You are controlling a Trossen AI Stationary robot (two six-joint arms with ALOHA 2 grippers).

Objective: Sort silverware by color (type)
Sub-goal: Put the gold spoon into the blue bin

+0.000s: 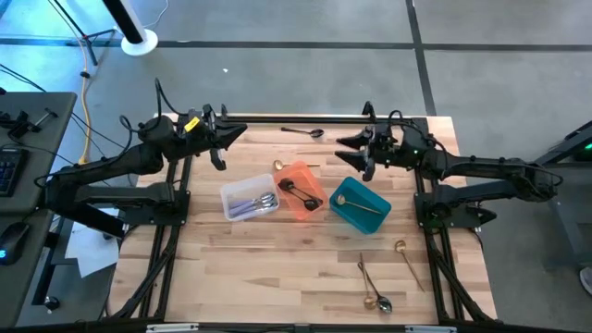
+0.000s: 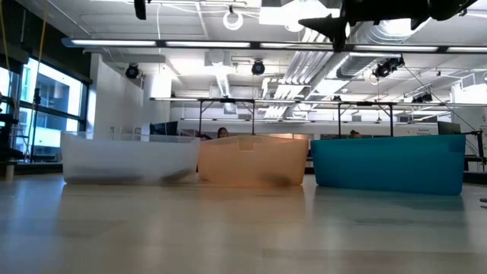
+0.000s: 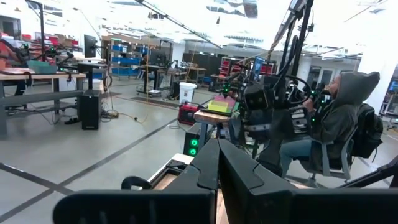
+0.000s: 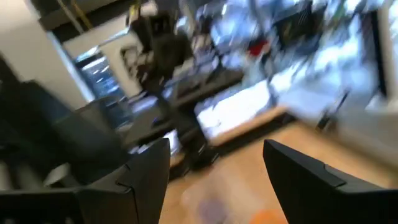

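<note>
Near the table's far edge, we hold the right gripper [image 1: 346, 152] spread, black spoon [image 1: 303, 131] lying crosswise just left.

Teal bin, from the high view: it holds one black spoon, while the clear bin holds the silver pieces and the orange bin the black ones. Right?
Not quite. In the high view the piece in the teal bin is a gold spoon, not black. The rest stands: silver pieces lie in the clear bin, and black ones in the orange bin.
</note>
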